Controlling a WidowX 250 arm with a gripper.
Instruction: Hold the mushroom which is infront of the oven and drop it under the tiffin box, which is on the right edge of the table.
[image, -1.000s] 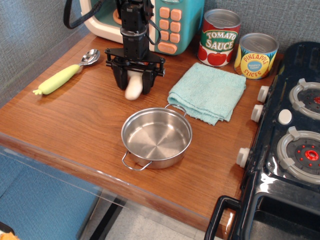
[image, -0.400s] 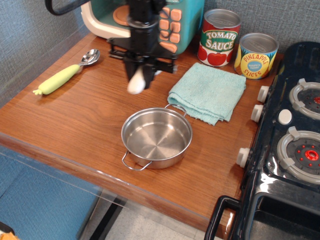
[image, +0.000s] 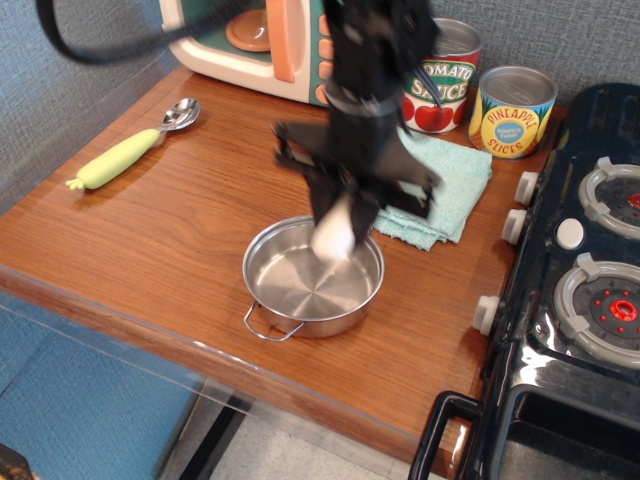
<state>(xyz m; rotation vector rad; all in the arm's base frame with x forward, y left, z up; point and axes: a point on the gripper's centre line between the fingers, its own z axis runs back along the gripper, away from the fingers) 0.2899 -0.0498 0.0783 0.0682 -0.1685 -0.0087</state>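
My gripper is shut on the mushroom, whose white stem hangs down below the black fingers; its cap is hidden between them. It is lifted in the air over the back part of the tiffin box, a shallow shiny steel pan with wire loop handles near the table's front edge. The oven, cream with a teal panel and peach buttons, stands at the back left, partly hidden by the arm.
A yellow-green handled spoon lies at the left. A teal cloth lies behind the pan. Tomato sauce can and pineapple can stand at the back. A black toy stove fills the right side.
The gripper lifted the mushroom from in front of the oven and carried it forward and right, from the back of the table to above the pan.
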